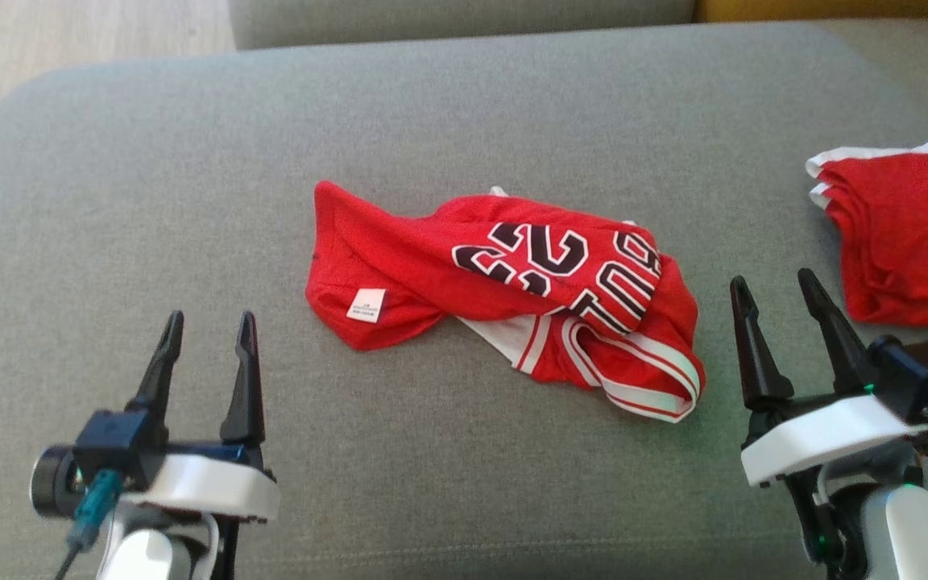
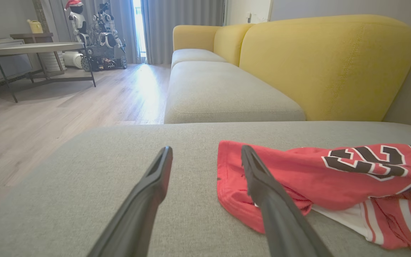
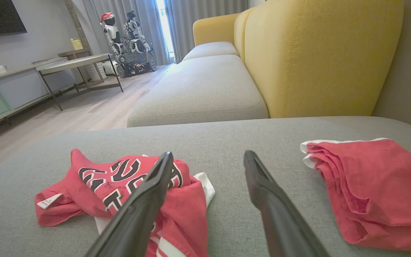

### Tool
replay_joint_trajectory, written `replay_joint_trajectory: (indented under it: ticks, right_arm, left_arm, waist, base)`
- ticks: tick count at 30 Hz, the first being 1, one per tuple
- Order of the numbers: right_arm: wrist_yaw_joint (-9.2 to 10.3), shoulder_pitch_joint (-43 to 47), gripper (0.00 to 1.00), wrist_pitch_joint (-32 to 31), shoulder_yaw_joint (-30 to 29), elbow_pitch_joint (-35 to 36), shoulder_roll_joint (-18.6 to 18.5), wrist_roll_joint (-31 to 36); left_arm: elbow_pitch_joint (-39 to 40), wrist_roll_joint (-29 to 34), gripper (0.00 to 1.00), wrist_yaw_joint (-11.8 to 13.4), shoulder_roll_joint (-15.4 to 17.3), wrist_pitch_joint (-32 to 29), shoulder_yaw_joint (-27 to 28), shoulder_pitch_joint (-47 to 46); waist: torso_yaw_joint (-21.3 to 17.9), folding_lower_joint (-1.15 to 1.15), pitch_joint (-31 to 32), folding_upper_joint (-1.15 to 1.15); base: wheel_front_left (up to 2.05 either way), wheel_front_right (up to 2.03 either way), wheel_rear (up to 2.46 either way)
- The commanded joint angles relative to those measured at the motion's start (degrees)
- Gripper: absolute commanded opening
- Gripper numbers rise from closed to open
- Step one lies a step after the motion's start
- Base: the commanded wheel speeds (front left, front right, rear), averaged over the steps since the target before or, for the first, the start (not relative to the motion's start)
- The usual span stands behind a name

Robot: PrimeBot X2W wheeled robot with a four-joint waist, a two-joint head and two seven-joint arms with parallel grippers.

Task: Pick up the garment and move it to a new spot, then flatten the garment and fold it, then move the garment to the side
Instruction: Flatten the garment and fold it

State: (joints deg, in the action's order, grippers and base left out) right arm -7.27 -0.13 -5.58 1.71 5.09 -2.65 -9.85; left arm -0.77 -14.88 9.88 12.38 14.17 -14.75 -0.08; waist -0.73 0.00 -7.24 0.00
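Observation:
A crumpled red jersey with white trim and black lettering, the garment [image 1: 504, 294], lies in a heap in the middle of the grey cushion [image 1: 464, 121]. It also shows in the left wrist view [image 2: 334, 178] and the right wrist view [image 3: 127, 185]. My left gripper [image 1: 208, 326] hovers open near the front left, short of the garment's left edge, nothing between its fingers [image 2: 152, 192]. My right gripper [image 1: 774, 292] stands open at the front right, just right of the garment's striped hem, and holds nothing.
A second red garment [image 1: 903, 234], folded with white edges, lies at the cushion's right side. Beyond are another grey seat [image 2: 223, 89], yellow backrests [image 2: 319, 64], wooden floor [image 2: 48, 117], a table [image 2: 37, 48] and a parked robot [image 2: 98, 35].

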Motion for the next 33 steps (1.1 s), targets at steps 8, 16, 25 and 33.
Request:
replay_joint_trajectory:
  ticks: [8, 16, 25, 33]
  right_arm:
    - [-0.22, 0.83, 1.0, -1.06, 1.95, 3.88, -0.37, 0.68]
    - [-0.22, 1.71, 1.0, -1.68, 2.13, 4.94, -0.45, 0.67]
    - [-0.22, 1.99, 1.0, -2.07, 1.89, 4.73, -0.41, 0.67]
    - [-0.22, 3.74, 1.0, -3.61, 5.24, -2.33, -0.34, 0.48]
  left_arm:
    - [2.45, -0.74, 1.0, 1.05, 0.94, -1.24, 0.99, 1.43]
    - [2.13, -1.11, 1.0, 1.0, 1.22, -1.8, 0.68, 1.54]
    - [2.31, -1.37, 1.0, 1.11, 1.38, -1.79, 0.41, 1.07]
    - [3.37, -1.24, 1.0, 1.12, 1.47, -1.88, -0.19, -0.27]
  waist:
    - [-0.04, 0.0, 3.52, 0.0]
    - [-0.17, 0.0, 3.88, 0.0]
    - [-0.24, 0.0, 3.58, 0.0]
    - [0.44, 0.0, 1.52, 0.0]
  base:
    - [0.0, 0.0, 0.0]
    - [0.0, 0.0, 0.0]
    - [0.0, 0.0, 0.0]
    - [0.0, 0.0, 0.0]
